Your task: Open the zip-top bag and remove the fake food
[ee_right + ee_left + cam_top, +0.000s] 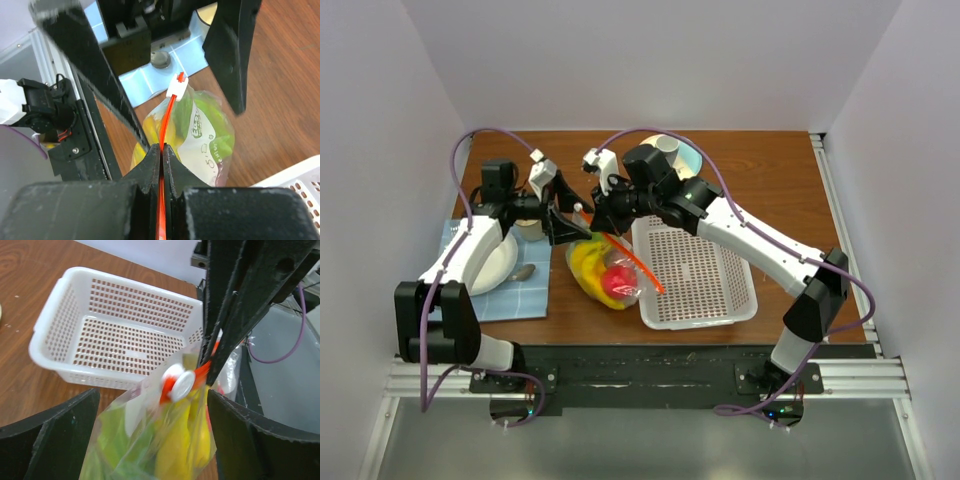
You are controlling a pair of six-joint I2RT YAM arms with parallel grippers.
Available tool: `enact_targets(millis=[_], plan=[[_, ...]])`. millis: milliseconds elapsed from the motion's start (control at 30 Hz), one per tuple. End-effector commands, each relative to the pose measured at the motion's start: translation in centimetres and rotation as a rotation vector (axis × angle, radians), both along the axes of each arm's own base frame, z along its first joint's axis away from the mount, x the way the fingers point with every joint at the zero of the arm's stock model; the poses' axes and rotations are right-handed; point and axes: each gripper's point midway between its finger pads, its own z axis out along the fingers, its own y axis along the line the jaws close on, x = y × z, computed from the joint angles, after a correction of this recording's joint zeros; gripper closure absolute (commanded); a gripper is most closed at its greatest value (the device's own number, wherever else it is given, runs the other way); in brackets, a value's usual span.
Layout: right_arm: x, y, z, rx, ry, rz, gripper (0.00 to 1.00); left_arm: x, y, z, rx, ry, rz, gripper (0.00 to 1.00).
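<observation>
From above I see the table (770, 190) with the white basket (695, 270) right of centre. The bag (605, 275) sits just beside the basket's left wall, between the two arms. Through the clear plastic I can make out the fake food: the yellow bananas (588, 263), a red fruit (617, 284) and green pieces (220, 135). Nothing is out yet.

The right gripper (161, 149) is pinched tight on the orange strip (167, 117), holding the bag's top edge up. I can't tell whether the bag's bottom rests on the wood. The left gripper (152, 396) is spread wide and grips nothing.

From the right pinch, the strip runs straight away toward the left arm and ends at the white slider (177, 86). That slider sits between the left fingers (85, 65), though they don't touch it. The left arm is therefore the nearer one. My read is that it should close on the slider and draw it along the strip's length, toward the right pinch.
</observation>
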Motion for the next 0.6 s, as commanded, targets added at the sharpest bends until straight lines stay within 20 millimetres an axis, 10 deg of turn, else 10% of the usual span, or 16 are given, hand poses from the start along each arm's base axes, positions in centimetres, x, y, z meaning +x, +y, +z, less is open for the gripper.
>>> enact_targets(millis=[0, 467, 567], plan=[[0.3, 1.2, 3.7, 0.101, -0.045, 0.027, 1.0, -4.4, -0.9, 3.7, -0.137, -0.052, -0.217, 0.16], [0.8, -1.5, 2.9, 0.082, -0.072, -0.048, 1.0, -5.2, -0.4, 3.5, -0.019, -0.05, -0.24, 0.98], [0.6, -1.4, 2.6, 0.086, -0.06, -0.044, 1.0, -5.0, -0.4, 3.8, -0.018, -0.053, -0.24, 1.0]])
